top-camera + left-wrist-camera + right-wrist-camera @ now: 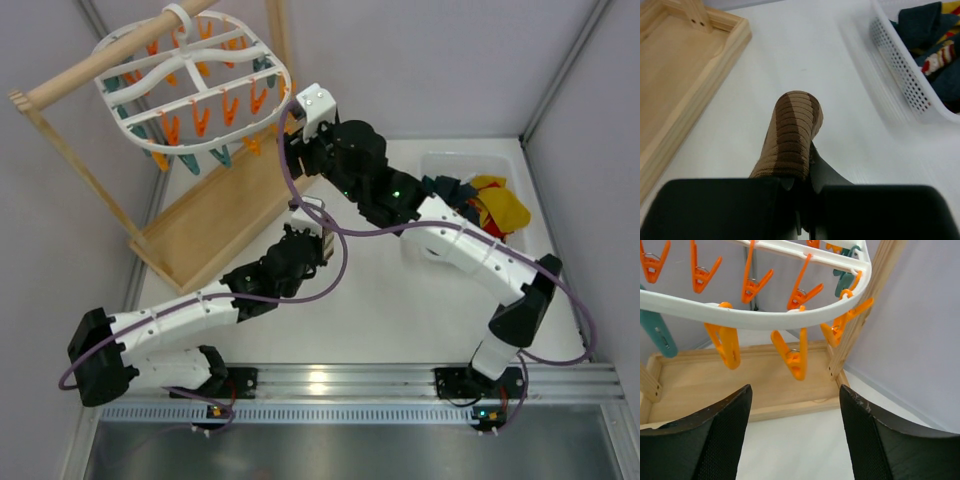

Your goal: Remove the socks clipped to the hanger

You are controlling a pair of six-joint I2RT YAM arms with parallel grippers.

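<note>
One hanger [765, 319], one wooden stand [210, 225], one white basket [900, 65], one striped sock [792, 135], two arms [170, 325].

Two arms of glossy white plastic shells [165, 325] and matt black joint housings [98, 362] trail thin purple cables [345, 262], show small green lights [397, 193], and the right gripper [795, 390] has broad black fingers [715, 440] with a fine mesh texture.

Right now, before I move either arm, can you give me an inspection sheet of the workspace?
Surface: white table, wooden stand at its left rear.
Job's things: hanger shows no sock on the clips in view; striped sock held; other socks in the basket.
Clutter: nothing seen.
Grippers: left gripper shut on the striped sock; right gripper open, empty, beside the hanger.
Cables: purple cables loop beside both arms.
Surroundings: pale walls, metal rail at near edge.
</note>
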